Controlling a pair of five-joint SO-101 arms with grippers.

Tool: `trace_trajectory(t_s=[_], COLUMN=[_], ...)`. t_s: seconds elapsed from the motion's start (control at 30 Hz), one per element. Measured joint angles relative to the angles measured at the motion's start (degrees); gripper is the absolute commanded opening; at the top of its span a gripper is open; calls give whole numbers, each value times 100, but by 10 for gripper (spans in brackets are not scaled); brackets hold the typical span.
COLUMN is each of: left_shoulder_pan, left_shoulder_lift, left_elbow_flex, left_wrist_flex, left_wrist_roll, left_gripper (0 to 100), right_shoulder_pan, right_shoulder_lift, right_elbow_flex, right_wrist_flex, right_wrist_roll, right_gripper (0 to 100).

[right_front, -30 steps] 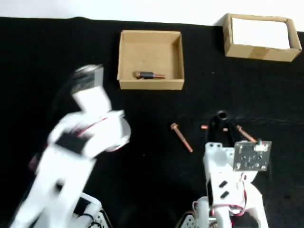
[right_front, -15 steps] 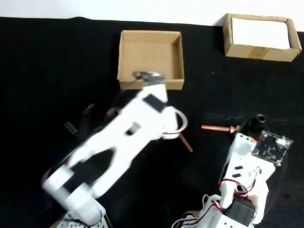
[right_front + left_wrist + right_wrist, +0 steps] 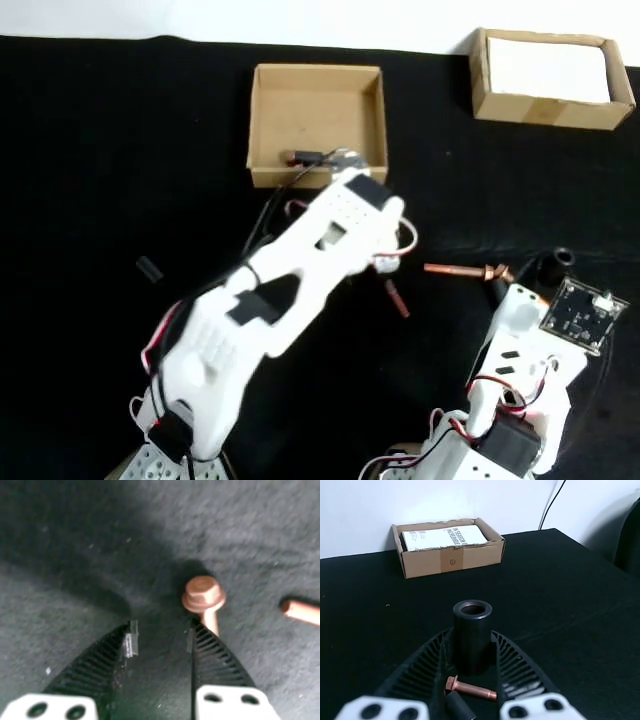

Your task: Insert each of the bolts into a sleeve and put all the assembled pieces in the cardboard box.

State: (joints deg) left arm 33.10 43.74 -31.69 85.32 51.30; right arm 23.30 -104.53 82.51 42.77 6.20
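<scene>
Noted left gripper (image 3: pixel 160 637) released, jaws spread, low over the black cloth (image 3: pixel 75 540) at mid-table. Saw a copper bolt (image 3: pixel 202 596) lying just beside one fingertip (image 3: pixel 205 650), head outside the jaws, shaft passing behind that finger. Logged right gripper (image 3: pixel 471 647) at near right, clenched on a black sleeve (image 3: pixel 472 635) held upright, bore facing up. Spotted a second bolt (image 3: pixel 462 270) flat on the cloth just left of that sleeve. Found one assembled piece (image 3: pixel 305 157) inside the cardboard box (image 3: pixel 318 70) at far centre, against its near wall. Marked a loose sleeve (image 3: pixel 150 268) well to the left and the other box (image 3: pixel 540 108) at far right.
</scene>
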Motion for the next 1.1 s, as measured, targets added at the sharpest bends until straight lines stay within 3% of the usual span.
trace_trajectory(t_s=[0.23, 0.6, 0.9, 1.1], left_shoulder_pan=[-193, -9, 273, 149], left_shoulder_lift=[738, 756, 897, 1574], left_elbow_flex=[-914, -2514, -2611, -2620], left_wrist_flex=[149, 1292, 1284, 712], left_wrist_roll=[9, 9, 9, 9], left_gripper=[178, 178, 178, 178], right_shoulder_pan=[26, 26, 26, 26], right_shoulder_lift=[0, 0, 0, 0], right_elbow_flex=[88, 378, 431, 431], right_wrist_flex=[0, 0, 0, 0], right_wrist_roll=[9, 9, 9, 9], right_gripper=[6, 6, 6, 6])
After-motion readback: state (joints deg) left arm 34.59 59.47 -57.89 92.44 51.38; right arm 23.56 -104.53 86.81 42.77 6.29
